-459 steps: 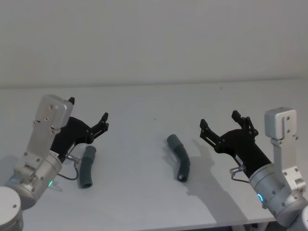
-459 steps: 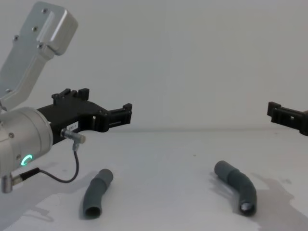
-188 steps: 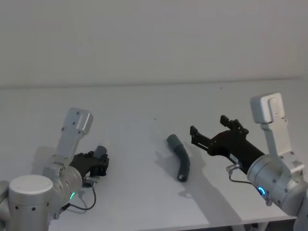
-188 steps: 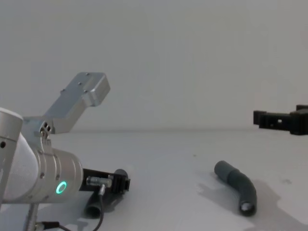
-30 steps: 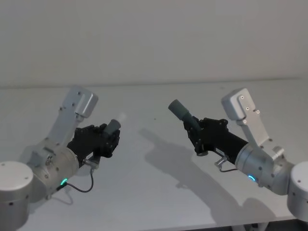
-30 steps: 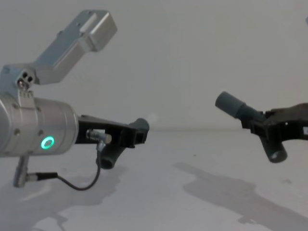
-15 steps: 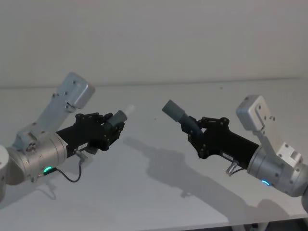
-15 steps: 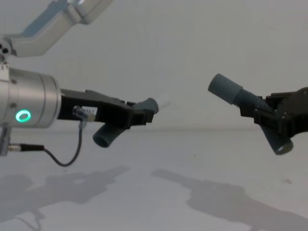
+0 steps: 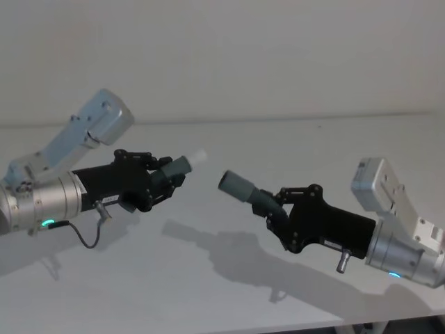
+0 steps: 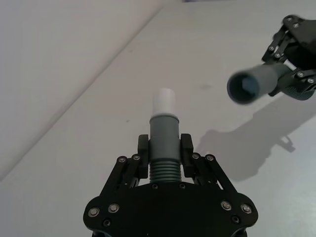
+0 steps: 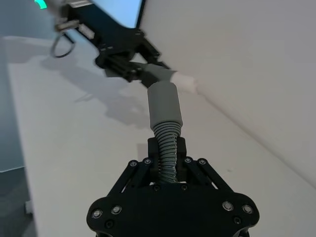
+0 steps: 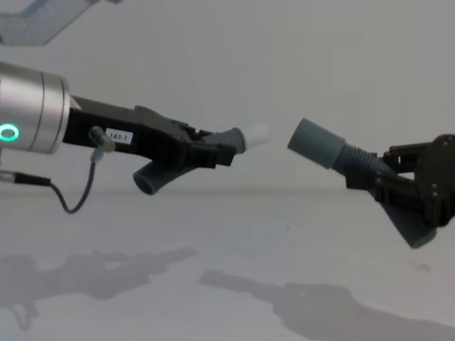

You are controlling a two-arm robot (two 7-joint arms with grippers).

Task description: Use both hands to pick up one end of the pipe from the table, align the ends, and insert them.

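1. The white counter [image 9: 334,146] stretches beneath both arms.
2. The left gripper [image 9: 165,181] hangs above the counter's left half, its jaws clenched mostly on the smooth collar of the tipped pipe piece [image 9: 177,168].
3. The right gripper [image 9: 274,207] hangs above the right half, nearer the front edge, its jaws clenched on the ribbed section of the socket pipe piece [image 9: 252,193].
4. Both pieces are held clear of the counter and point toward each other over its middle.
5. The white tip [image 12: 256,133] faces the socket mouth [image 12: 302,138]. They are near each other but not touching, and each is angled slightly upward.
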